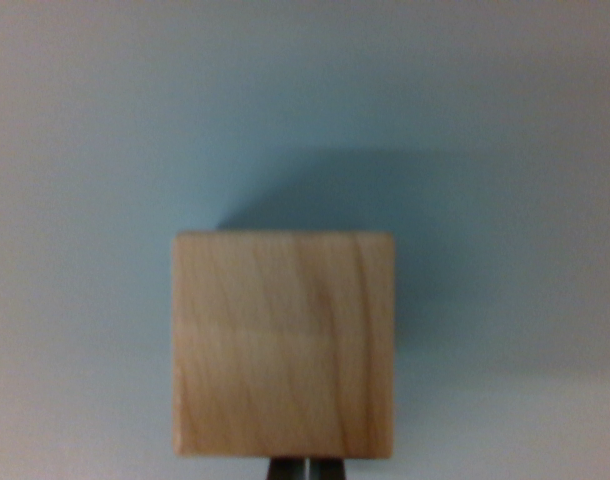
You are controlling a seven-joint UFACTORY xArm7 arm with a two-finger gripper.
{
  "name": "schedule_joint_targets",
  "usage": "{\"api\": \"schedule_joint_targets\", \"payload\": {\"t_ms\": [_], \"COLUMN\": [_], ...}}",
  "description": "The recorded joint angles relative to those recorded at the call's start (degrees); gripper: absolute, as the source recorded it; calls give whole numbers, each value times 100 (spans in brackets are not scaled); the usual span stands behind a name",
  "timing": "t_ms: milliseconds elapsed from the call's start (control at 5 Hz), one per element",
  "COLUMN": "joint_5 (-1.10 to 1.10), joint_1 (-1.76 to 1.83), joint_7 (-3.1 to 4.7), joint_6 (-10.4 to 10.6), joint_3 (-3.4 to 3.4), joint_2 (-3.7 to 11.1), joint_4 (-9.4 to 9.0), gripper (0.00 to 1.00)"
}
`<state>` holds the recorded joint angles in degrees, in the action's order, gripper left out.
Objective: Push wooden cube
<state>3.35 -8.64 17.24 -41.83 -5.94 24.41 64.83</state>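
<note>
The cube (284,345) in front of me is pale tan wood, honey-toned, with soft brown grain lines curving down its face and a darker streak near the cube's right edge. A faint lighter band crosses it about midway. The surface (85,150) beneath is a plain pale grey-blue, unpatterned, with a deeper blue-grey shadow behind and to the right of the cube. My fingers (285,470) show dark grey, with a thin light line between them.
</note>
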Motion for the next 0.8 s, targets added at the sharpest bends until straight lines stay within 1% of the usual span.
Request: {"api": "schedule_joint_targets", "payload": {"t_ms": [200,400,600,800], "joint_5": [3,3,6,6], "joint_1": [3,3,6,6], "joint_7": [-24,-24,-50,-50], "joint_6": [-98,-98,-201,-201], "joint_3": [14,14,29,29], "joint_2": [151,151,311,311], "joint_4": [249,249,513,513], "gripper": [100,100,100,100]}}
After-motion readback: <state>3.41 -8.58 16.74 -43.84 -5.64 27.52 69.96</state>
